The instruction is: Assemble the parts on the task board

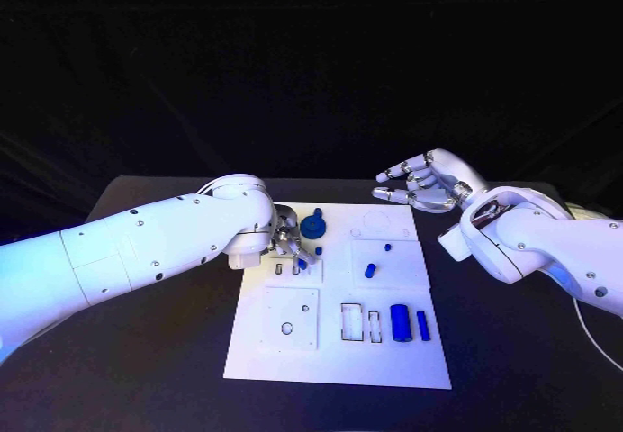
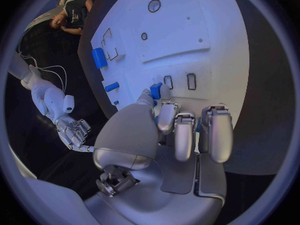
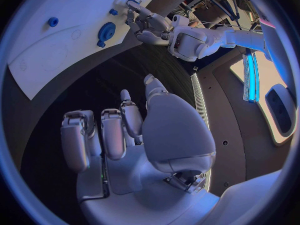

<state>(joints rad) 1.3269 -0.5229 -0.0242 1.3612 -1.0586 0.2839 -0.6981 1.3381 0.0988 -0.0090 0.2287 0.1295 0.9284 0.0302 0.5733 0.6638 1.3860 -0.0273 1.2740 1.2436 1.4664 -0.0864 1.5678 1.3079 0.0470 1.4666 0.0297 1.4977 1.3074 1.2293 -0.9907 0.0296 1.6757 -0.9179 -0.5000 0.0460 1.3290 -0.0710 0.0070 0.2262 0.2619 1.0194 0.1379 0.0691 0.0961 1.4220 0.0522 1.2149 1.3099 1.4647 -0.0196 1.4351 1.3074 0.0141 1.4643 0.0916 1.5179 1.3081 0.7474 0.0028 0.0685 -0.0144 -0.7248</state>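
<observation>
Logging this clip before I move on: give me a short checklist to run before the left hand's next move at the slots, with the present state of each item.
1. Left hand holds a blue part: ok, pinched at its fingertips.
2. Part over the task board, near the small slots: ok.
3. Part lined up with a slot: cannot tell.
4. Right hand clear of the board: ok, empty, beyond its far edge.
5. Other blue parts undisturbed: ok.

Under my work lies a black surface, reaching out left, right and near of the white plate. Beyond its far edge hangs a dark cloth backdrop, creased in folds.
</observation>
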